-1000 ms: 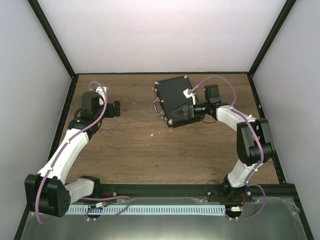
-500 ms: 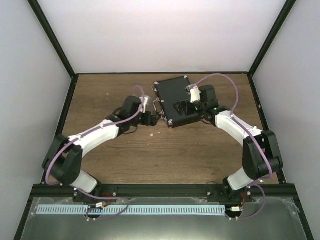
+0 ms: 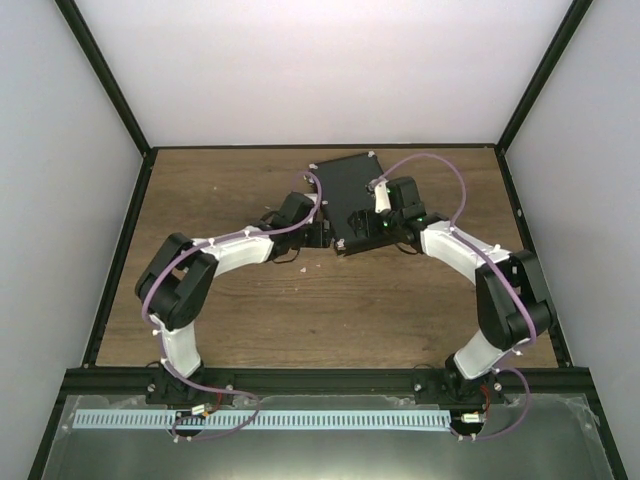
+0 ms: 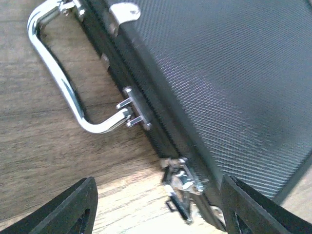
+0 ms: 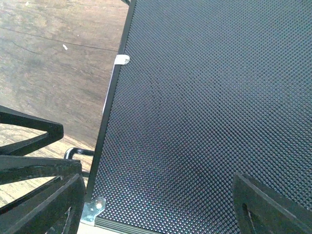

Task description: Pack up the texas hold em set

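The black briefcase (image 3: 345,185) lies closed and flat at the back middle of the table. Its textured lid fills the right wrist view (image 5: 204,107). Its silver handle (image 4: 63,87) and a silver latch (image 4: 183,187) on the left edge show in the left wrist view. My left gripper (image 3: 318,234) is open at the case's left edge, its fingertips either side of the latch. My right gripper (image 3: 362,222) is open and sits over the lid near its front corner (image 5: 95,209). No chips or card decks are in view.
A wooden table (image 3: 250,300) with black frame rails along its sides and white walls behind. A small white speck (image 3: 303,268) lies on the wood in front of the case.
My left arm swung from the left side of the table across to the case's left edge. My right gripper moved down over the lid. The case stayed in place.
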